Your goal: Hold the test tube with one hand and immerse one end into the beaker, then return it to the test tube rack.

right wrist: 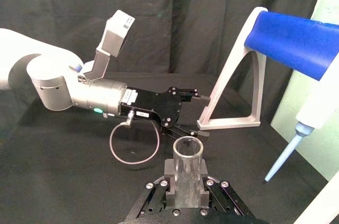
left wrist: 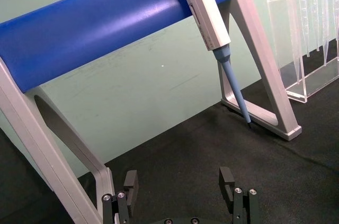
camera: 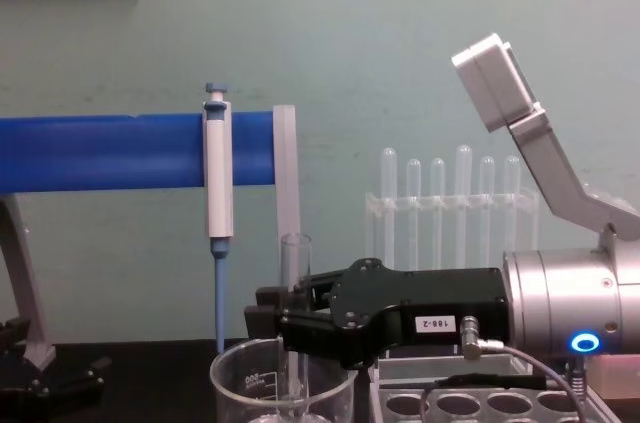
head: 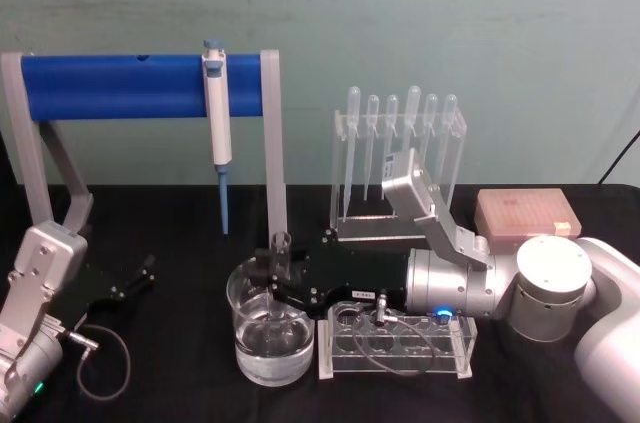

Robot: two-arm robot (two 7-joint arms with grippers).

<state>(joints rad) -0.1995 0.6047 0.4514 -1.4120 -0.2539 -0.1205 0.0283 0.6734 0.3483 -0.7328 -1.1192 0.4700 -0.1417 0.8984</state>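
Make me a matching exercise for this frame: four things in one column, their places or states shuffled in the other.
1. test tube
2. micropipette
3. left gripper
4. pipettes

A. open, holding nothing
B. hanging from the blue bar
C. upright in the clear rear rack
D. gripped by the right gripper, lower end in the beaker

Pairs: 1-D, 2-B, 3-A, 4-C

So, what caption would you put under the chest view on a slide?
The right gripper holds the test tube upright, its lower end down inside the glass beaker.
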